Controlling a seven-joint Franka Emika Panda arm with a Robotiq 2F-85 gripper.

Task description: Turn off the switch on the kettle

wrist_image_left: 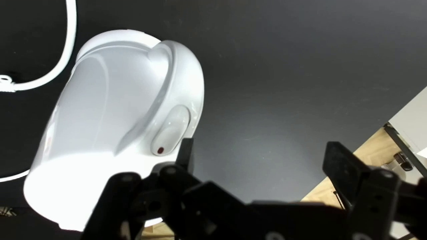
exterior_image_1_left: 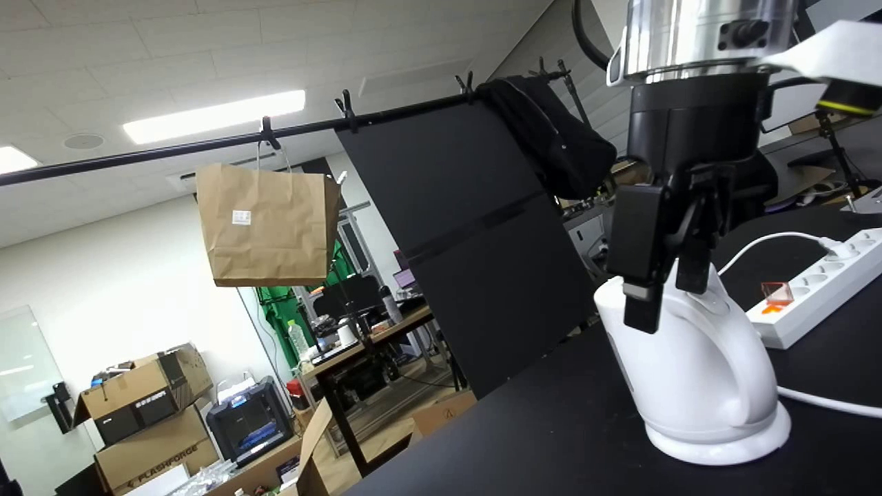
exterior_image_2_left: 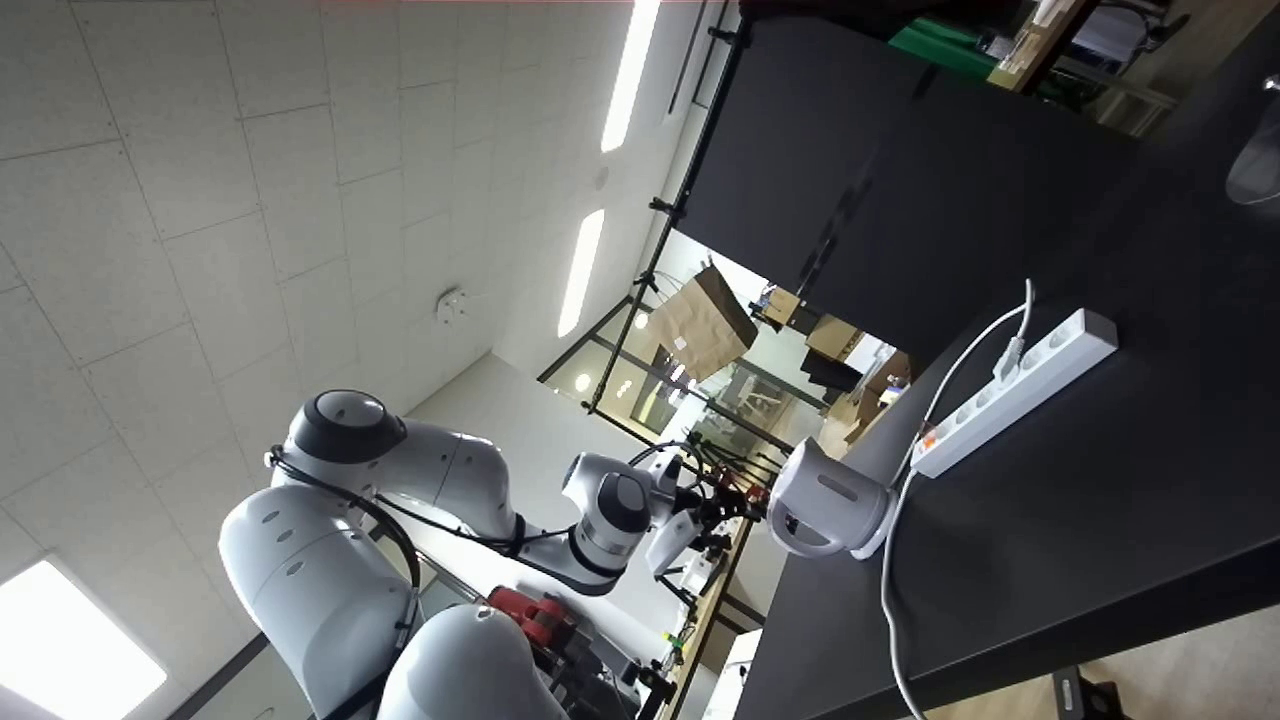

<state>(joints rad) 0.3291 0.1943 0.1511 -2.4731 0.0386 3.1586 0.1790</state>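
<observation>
1. You had stacked cardboard boxes at eight o'clock in an exterior view, insides unclear.
2. There, at nine o'clock, hung a paper bag, contents hidden.
3. In the wrist view, the kettle stood at nine o'clock from your gripper, its switch near one finger.
4. The gripper's fingers were spread wide, holding nothing.

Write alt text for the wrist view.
White kettle on a black table, its switch marked with a dark red dot. An open black hand shows along the bottom, partly hiding the kettle; a white cable curves at upper left.
</observation>
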